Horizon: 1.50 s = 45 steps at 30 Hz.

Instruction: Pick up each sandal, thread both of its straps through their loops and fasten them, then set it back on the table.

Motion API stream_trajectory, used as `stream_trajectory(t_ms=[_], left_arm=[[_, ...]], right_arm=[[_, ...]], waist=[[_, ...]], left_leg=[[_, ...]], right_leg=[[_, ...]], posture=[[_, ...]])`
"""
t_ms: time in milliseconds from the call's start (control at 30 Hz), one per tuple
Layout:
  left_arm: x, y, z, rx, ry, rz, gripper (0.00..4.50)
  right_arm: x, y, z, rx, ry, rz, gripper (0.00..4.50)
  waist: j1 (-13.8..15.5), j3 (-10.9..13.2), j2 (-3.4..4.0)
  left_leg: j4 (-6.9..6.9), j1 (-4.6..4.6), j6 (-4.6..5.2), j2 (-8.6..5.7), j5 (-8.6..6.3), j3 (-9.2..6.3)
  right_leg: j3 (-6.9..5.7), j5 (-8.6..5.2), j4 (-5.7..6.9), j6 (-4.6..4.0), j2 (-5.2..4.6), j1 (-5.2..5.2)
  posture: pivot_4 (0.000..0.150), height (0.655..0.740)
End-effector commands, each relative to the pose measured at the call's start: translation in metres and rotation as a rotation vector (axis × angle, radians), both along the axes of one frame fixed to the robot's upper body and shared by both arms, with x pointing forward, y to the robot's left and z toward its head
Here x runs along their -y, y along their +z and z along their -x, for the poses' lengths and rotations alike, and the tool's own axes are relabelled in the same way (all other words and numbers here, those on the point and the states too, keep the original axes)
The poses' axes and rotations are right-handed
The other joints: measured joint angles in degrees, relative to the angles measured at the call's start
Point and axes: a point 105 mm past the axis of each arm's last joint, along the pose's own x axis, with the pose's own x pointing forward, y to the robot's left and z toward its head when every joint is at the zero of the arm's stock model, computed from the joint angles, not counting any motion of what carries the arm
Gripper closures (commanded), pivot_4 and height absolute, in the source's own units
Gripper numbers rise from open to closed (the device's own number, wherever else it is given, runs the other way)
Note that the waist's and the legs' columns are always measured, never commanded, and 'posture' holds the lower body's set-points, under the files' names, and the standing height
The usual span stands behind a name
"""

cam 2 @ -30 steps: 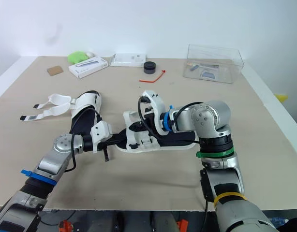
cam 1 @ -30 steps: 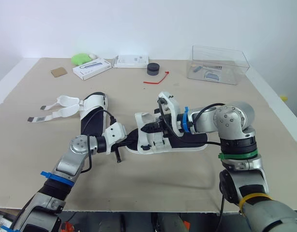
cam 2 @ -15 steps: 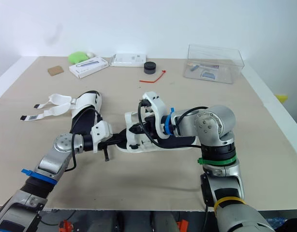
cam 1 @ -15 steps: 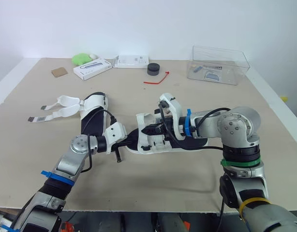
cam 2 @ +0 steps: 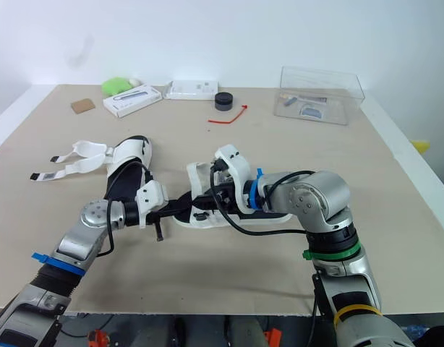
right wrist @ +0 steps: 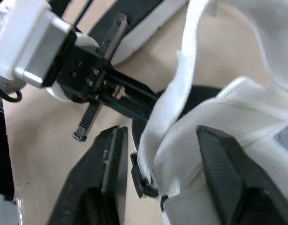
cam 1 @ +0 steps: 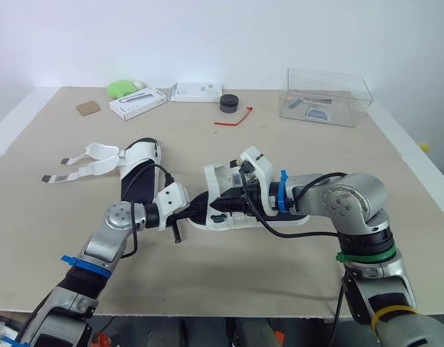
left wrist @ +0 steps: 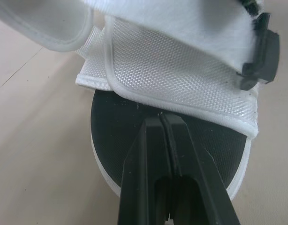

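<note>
My right fingers [right wrist: 111, 173] have dropped lower and now sit spread either side of the white strap [right wrist: 170, 103], my left fingers [left wrist: 153, 150] shut with tips on the insole, sandal [cam 1: 298, 219] lying on the table [cam 1: 280, 144], so grabbing the strap looks next.

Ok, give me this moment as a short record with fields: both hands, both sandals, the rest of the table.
left hand: shut, tips on the centre sandal's black footbed
right hand: open, straddling that sandal's white strap
centre sandal: lying on the table between both hands
left sandal: on the table, both straps loose and spread out
table rear: clear box, black puck, red tie, white boxes, green object
</note>
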Motion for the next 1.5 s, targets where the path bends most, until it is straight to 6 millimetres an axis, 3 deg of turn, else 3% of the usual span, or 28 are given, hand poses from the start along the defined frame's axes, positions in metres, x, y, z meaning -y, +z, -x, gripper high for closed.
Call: stream_trajectory(t_ms=[33,233,300,333,400,467,900,1200,1400,1500], left_arm=[[-0.009,-0.030,0.003,-0.089,0.034,-0.083,4.50],[-0.008,-0.029,0.001,-0.086,0.037,-0.081,4.50],[-0.008,-0.029,0.001,-0.086,0.039,-0.079,4.50],[-0.008,-0.029,0.001,-0.086,0.039,-0.079,4.50],[-0.009,-0.030,0.002,-0.088,0.042,-0.078,4.50],[-0.009,-0.030,0.002,-0.090,0.044,-0.078,4.50],[-0.011,-0.032,0.003,-0.094,0.055,-0.080,4.50],[-0.011,-0.032,0.004,-0.096,0.049,-0.085,4.50],[-0.011,-0.032,0.003,-0.094,0.049,-0.086,4.50],[-0.011,-0.031,0.003,-0.094,0.050,-0.086,4.50]], right_arm=[[-0.003,0.016,0.004,0.022,0.029,-0.049,2.21],[-0.006,0.017,0.005,-0.060,0.015,-0.076,2.21],[-0.006,0.013,0.005,-0.077,0.014,-0.057,2.70],[-0.006,0.012,0.005,-0.084,0.015,-0.053,3.36],[-0.006,0.009,0.005,-0.091,0.016,-0.042,3.74],[-0.006,0.005,0.005,-0.096,0.011,-0.028,4.45],[-0.006,-0.019,0.020,-0.023,0.065,0.112,4.45],[-0.008,-0.016,0.030,0.016,0.121,0.132,4.45],[-0.006,-0.003,0.030,0.028,0.127,0.095,2.31],[0.001,0.014,0.031,0.050,0.140,0.048,0.76]], waist=[[0.00,0.00,0.00],[0.02,0.00,0.00],[0.02,0.00,0.00],[0.02,0.00,0.00],[0.02,0.00,0.01],[0.02,0.00,0.01],[-0.01,-0.04,0.01],[0.01,-0.07,0.05],[0.03,-0.07,0.05],[0.03,-0.07,0.05]], left_leg=[[0.00,0.00,0.00,0.00,0.00,0.00],[0.00,-0.01,0.00,0.01,0.00,-0.02],[0.00,0.00,-0.01,0.01,0.00,-0.02],[0.00,0.00,-0.01,0.01,0.00,-0.02],[0.00,-0.01,-0.01,0.00,0.00,-0.02],[0.00,-0.01,-0.01,0.00,0.00,-0.03],[-0.03,0.00,-0.01,0.01,0.00,-0.05],[-0.02,0.03,-0.01,0.01,0.00,-0.10],[-0.03,0.01,-0.02,0.01,-0.01,-0.12],[-0.02,0.02,-0.01,0.01,-0.01,-0.12]], right_leg=[[0.00,0.00,0.00,0.00,0.00,0.00],[0.00,0.01,0.01,-0.03,-0.06,0.00],[-0.01,0.01,0.01,-0.03,-0.07,0.00],[-0.01,0.01,0.02,-0.03,-0.07,0.00],[-0.01,0.01,0.02,-0.03,-0.07,0.00],[-0.01,0.01,0.02,-0.04,-0.06,0.00],[-0.04,-0.07,0.01,-0.07,-0.06,0.00],[-0.11,-0.10,0.02,-0.11,-0.03,0.03],[-0.13,-0.11,0.02,-0.11,-0.06,0.04],[-0.14,-0.10,0.02,-0.10,-0.06,0.04]], posture=[[0.150,0.7400],[0.150,0.7400],[0.150,0.7400],[0.150,0.7400],[0.150,0.7400],[0.150,0.7400],[0.150,0.7400],[0.150,0.7400],[0.150,0.7400],[0.150,0.7400]])
